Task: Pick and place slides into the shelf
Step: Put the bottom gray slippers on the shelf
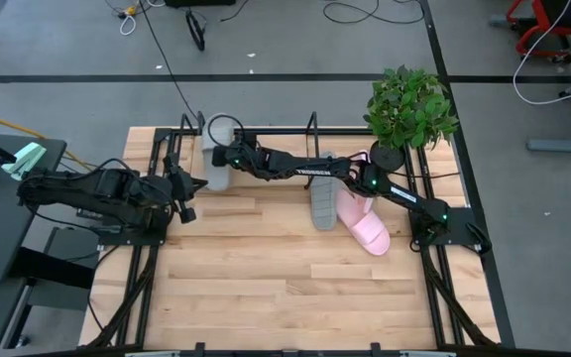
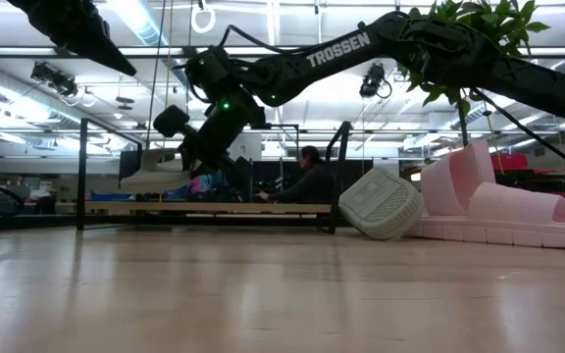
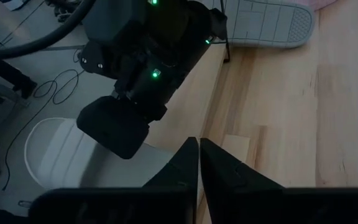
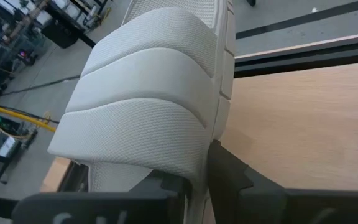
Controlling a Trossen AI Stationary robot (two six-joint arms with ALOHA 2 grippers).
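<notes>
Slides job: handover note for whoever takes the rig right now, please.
Right hand: reached across to the shelf's left end, shut on a grey slide, holding it at the shelf; not released.
Left hand: waiting at the table's left edge, fingers together, holding nothing.
Second grey slide: on the table by the shelf's right end, tipped on edge in the low view.
Pink slides: beside it to the right, not on the shelf.
Done: nothing let go on the shelf.
Left: release this grey one, then the other three.
</notes>
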